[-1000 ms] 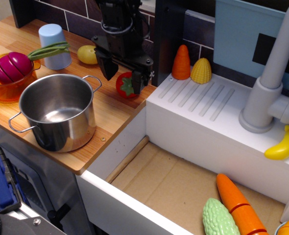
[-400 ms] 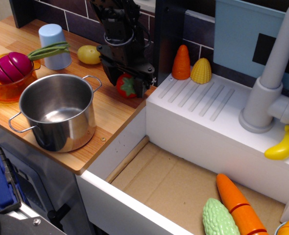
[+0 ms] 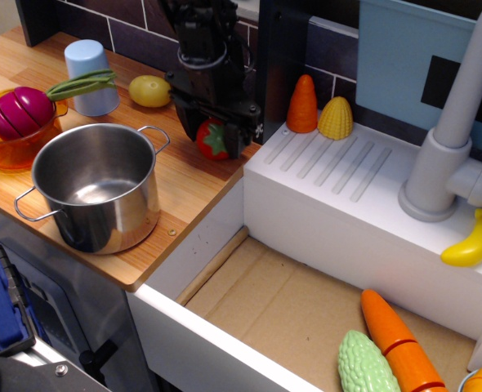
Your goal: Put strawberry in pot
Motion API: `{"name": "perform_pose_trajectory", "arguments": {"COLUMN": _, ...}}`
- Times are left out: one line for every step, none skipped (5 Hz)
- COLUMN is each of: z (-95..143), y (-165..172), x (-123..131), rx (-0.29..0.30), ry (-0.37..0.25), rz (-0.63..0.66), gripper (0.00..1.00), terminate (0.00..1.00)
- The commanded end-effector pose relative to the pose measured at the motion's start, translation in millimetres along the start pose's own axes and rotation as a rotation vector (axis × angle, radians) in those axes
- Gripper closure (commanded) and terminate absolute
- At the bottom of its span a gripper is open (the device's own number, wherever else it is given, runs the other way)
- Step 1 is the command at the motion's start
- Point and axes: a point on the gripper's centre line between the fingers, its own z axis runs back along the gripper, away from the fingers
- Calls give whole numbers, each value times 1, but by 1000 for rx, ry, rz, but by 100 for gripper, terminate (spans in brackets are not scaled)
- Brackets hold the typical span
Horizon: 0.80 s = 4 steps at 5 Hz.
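Wooden countertop (image 3: 196, 192) of a toy kitchen, dark tiles behind: I have the gripper (image 3: 216, 135) lowered over the strawberry (image 3: 213, 140), one black finger on each side of the red fruit, so that it sits between them for a pinch. Whether the fingers already press it I cannot tell; they look close against it. The strawberry rests on the wood beside the white sink unit (image 3: 339, 188), right of the pot (image 3: 94, 186). That steel pot stands empty and open-mouthed nearby, a short carry to the left as I judge it.
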Motion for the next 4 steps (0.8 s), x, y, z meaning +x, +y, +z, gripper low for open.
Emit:
{"name": "perform_pose_trajectory", "arguments": {"z": 57, "y": 26, "x": -3, "rx": 135, "ry": 9, "rz": -83, "gripper": 100, "terminate": 0}}
{"name": "perform_pose_trajectory", "arguments": {"z": 87, "y": 29, "x": -12, "rx": 154, "ry": 39, "rz": -84, "gripper": 100, "terminate": 0}}
{"name": "perform_pose_trajectory", "arguments": {"z": 109, "y": 27, "x": -30, "rx": 191, "ry": 66, "rz": -36, "gripper": 100, "terminate": 0}}
{"name": "perform_pose_trajectory", "arguments": {"z": 124, "y": 29, "x": -48, "rx": 197, "ry": 103, "rz": 21, "gripper": 100, "terminate": 0}}
